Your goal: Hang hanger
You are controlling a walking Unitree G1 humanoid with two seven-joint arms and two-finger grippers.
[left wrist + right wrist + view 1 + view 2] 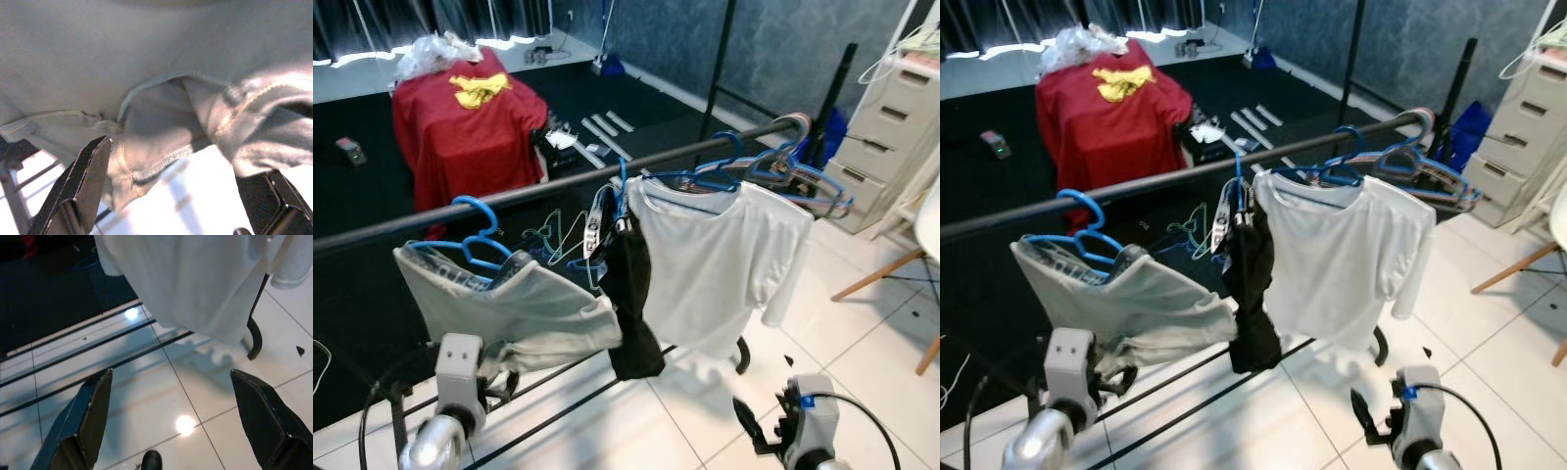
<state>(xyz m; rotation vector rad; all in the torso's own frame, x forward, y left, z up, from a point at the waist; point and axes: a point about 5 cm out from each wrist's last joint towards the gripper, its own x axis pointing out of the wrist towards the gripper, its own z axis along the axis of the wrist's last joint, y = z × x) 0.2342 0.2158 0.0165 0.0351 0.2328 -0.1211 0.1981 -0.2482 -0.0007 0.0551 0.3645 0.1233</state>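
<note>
A dark clothes rail (558, 186) runs across a room of white floor tiles (862, 343) and black carpet (352, 264), with a red-draped object (465, 122) behind and a drawer unit (891, 127) to the right. A blue hanger (475, 235) carrying a grey garment (519, 308) hangs on the rail. The left hand (176, 196) sits open just under that cloth; the right hand (171, 426) hangs open above the tiles below a white T-shirt (715, 264).

Daylight leaks under the curtains (372, 24) at the back, leaving the dark carpet (362, 284) dim. The white floor tiles (195, 396) carry 2 round glare spots and soft shadows. The grey garment (146, 73) close to the left wrist camera looks soft, slightly blurred.
</note>
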